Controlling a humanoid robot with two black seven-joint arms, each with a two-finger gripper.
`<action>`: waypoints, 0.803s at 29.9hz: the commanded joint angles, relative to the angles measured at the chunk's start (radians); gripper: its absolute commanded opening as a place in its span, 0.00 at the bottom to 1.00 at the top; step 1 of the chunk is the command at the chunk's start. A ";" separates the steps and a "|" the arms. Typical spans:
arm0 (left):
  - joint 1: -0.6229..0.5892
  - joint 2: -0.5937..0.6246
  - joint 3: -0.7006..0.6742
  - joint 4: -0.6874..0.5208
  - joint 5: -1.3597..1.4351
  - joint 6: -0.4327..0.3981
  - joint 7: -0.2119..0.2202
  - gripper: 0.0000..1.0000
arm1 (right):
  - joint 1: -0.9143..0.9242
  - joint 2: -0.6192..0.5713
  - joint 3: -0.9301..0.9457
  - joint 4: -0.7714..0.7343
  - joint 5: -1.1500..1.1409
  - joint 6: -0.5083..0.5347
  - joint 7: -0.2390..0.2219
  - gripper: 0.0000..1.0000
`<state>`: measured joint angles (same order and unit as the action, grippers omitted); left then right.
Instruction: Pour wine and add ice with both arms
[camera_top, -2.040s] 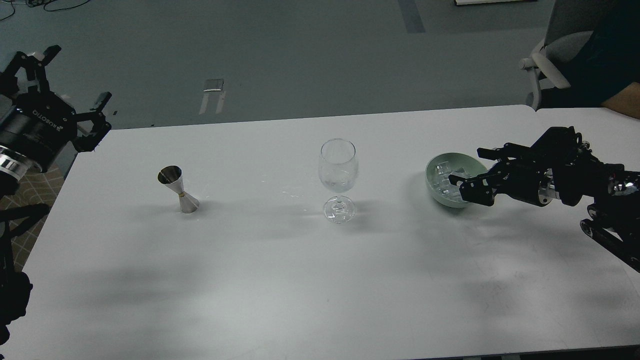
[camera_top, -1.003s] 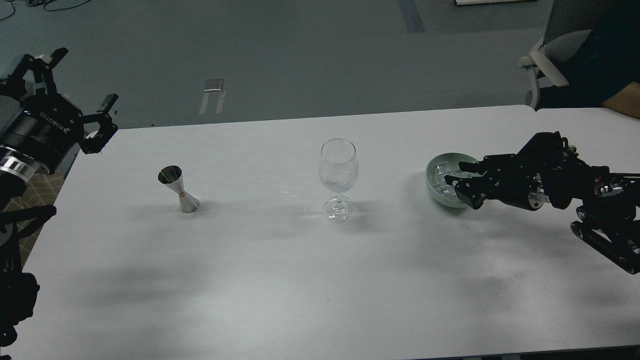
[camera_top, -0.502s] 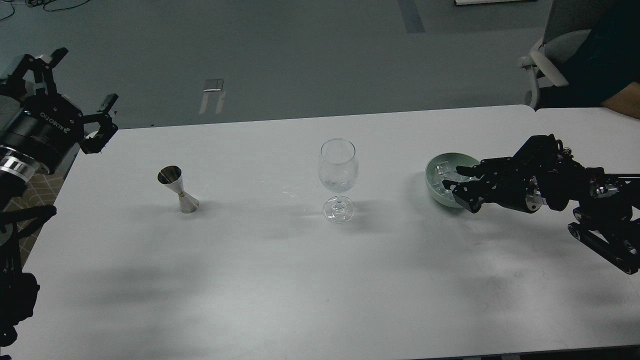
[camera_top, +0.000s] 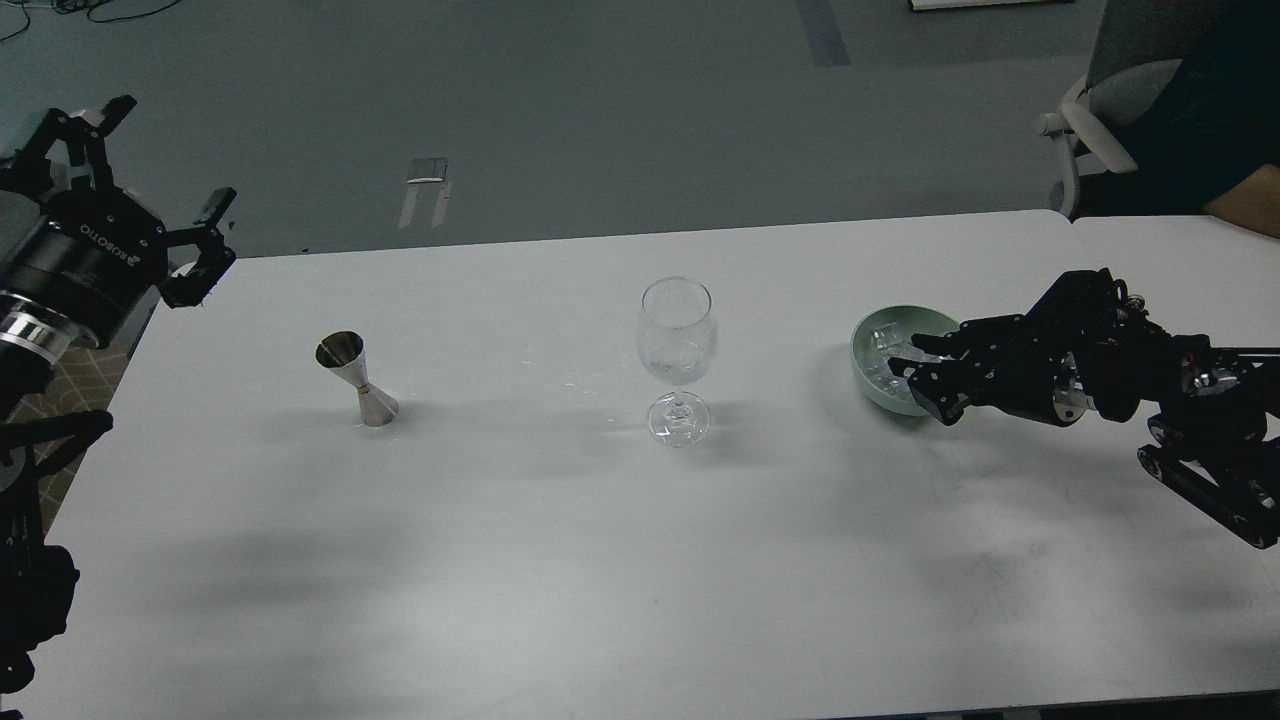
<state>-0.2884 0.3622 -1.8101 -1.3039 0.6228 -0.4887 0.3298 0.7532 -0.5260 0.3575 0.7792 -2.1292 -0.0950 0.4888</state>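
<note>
A clear wine glass (camera_top: 677, 345) stands upright at the table's middle. A steel jigger (camera_top: 357, 378) stands to its left. A pale green bowl (camera_top: 866, 375) to the right of the glass holds several clear ice cubes (camera_top: 880, 345). My right gripper (camera_top: 912, 358) reaches into the bowl from the right, its fingertips down among the ice and a small gap apart. Whether they pinch a cube I cannot tell. My left gripper (camera_top: 165, 190) hangs open and empty above the table's far left corner, well away from the jigger.
The white table (camera_top: 560, 560) has its far edge just behind the glass. A grey chair (camera_top: 1110, 110) and a seated person stand at the back right corner. A dark floor lies beyond the table.
My right gripper has dropped from above the bowl's rim into the bowl, and its fingers have drawn closer together. My left gripper has shifted slightly right. Glass and jigger have not moved.
</note>
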 joint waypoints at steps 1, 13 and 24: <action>0.000 0.000 -0.002 0.000 0.000 0.000 0.000 0.98 | 0.000 0.001 0.000 0.000 0.000 0.000 0.000 0.24; 0.000 0.000 0.000 0.000 0.000 0.000 0.000 0.98 | 0.003 0.006 0.004 0.022 0.014 -0.005 0.000 0.08; 0.000 0.000 -0.002 -0.014 0.000 0.004 0.000 0.98 | 0.107 -0.193 0.021 0.346 0.066 -0.006 0.000 0.08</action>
<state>-0.2880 0.3622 -1.8119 -1.3176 0.6227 -0.4863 0.3297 0.8260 -0.6574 0.3787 1.0238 -2.0779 -0.1046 0.4887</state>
